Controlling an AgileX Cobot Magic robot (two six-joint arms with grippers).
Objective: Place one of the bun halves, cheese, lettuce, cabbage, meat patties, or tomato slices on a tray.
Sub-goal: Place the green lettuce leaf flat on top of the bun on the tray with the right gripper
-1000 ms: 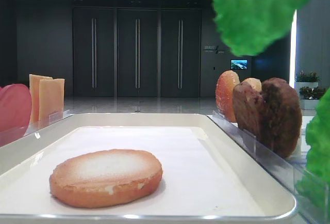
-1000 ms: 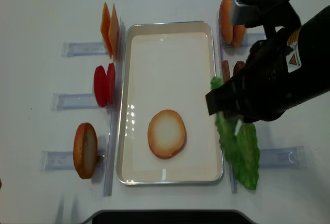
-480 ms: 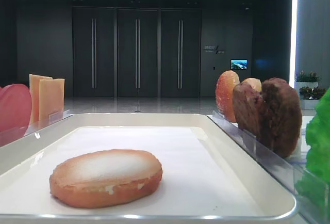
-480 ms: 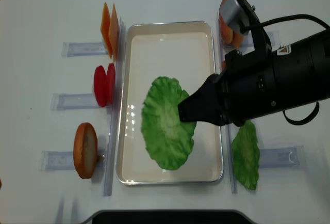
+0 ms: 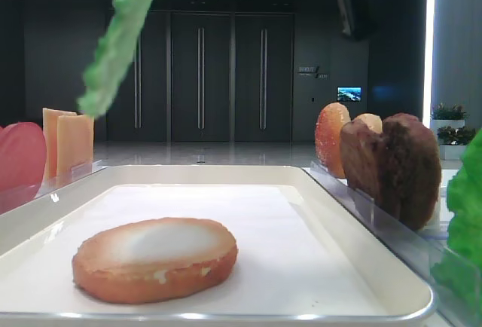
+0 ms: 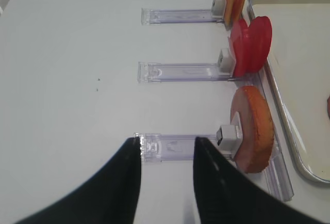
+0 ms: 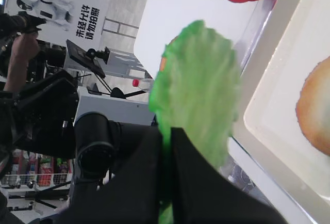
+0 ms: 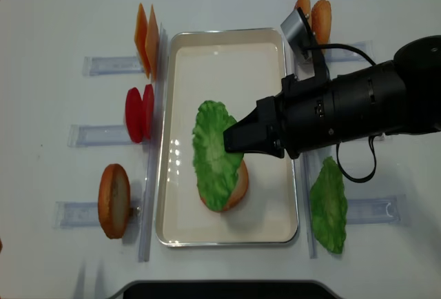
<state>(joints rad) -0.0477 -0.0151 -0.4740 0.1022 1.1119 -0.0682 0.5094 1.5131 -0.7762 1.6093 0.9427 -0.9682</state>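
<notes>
A bun half (image 8: 238, 187) lies on the cream tray (image 8: 227, 44), seen close in the low view as the bun half (image 5: 154, 259). My right gripper (image 8: 231, 137) reaches over the tray from the right. It is shut on the edge of the lettuce (image 8: 212, 154), which hangs above the bun. In the right wrist view the lettuce (image 7: 198, 100) sticks out between the shut fingers (image 7: 196, 182). My left gripper (image 6: 166, 142) hovers open and empty over the table, left of a standing bun half (image 6: 255, 128) and tomato slices (image 6: 250, 43).
Cheese slices (image 8: 146, 37) and tomato slices (image 8: 139, 114) stand in racks left of the tray, with a bun half (image 8: 114, 200) below them. More bun halves (image 8: 313, 16) stand at the back right. Meat patties (image 5: 395, 165) and a clump of green leaves (image 8: 329, 206) sit right of the tray.
My right gripper has carried the lettuce from the right-hand rack leftward over the tray. The leaf now hangs above the bun half. The left gripper shows no change.
</notes>
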